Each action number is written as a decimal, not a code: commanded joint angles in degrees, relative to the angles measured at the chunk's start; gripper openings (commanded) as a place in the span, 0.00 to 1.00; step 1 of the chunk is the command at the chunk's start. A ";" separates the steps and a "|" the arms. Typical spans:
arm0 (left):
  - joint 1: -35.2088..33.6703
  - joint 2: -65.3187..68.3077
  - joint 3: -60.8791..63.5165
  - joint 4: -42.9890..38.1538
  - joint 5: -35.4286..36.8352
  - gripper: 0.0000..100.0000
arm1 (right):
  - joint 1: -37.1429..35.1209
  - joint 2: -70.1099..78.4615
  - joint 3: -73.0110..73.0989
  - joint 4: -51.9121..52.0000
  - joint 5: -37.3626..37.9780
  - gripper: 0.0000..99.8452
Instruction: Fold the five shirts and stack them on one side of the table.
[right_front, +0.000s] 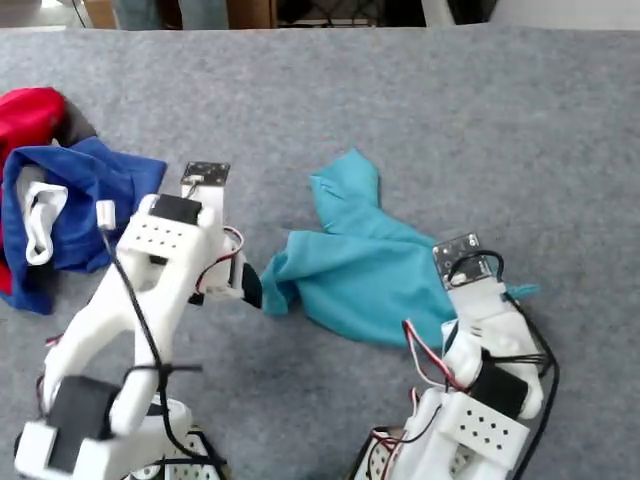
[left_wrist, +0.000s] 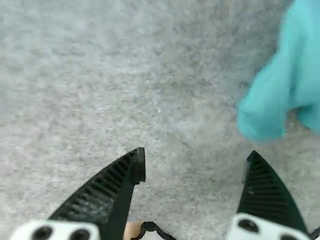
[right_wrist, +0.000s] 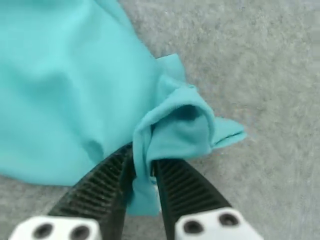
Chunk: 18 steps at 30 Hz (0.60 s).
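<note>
Crumpled turquoise fabric shirt (right_front: 365, 270) lies mid-table on the grey felt table (right_front: 480, 110), one bunched edge pinched thinly in the right gripper (right_wrist: 143, 159) and likely to slip out under a pull, while the left gripper (left_wrist: 196, 161) gapes wide just beside the opposite corner, holding nothing.

Grey felt-like table cover (right_front: 500, 120) in front of me, fuzzy texture, spreads edge to edge. Beyond its far edge I see brown wooden panels (right_front: 250, 12), a dark gap (right_front: 340, 10), and a pale surface (right_front: 560, 10) at the right corner.
</note>
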<state>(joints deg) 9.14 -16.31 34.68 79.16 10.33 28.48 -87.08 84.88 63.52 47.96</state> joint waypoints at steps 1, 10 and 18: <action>4.62 -7.03 1.45 0.00 0.62 0.32 | -2.99 -0.40 1.63 -0.09 -2.81 0.01; 10.68 -12.22 16.84 -15.56 5.10 0.32 | -8.97 -0.40 4.44 -1.85 -12.66 0.01; 9.54 -12.22 17.01 -22.68 9.32 0.30 | -9.58 -0.40 5.76 -2.64 -12.66 0.01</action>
<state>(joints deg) 18.46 -27.03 52.09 58.86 18.86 20.04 -87.52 90.24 62.29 35.82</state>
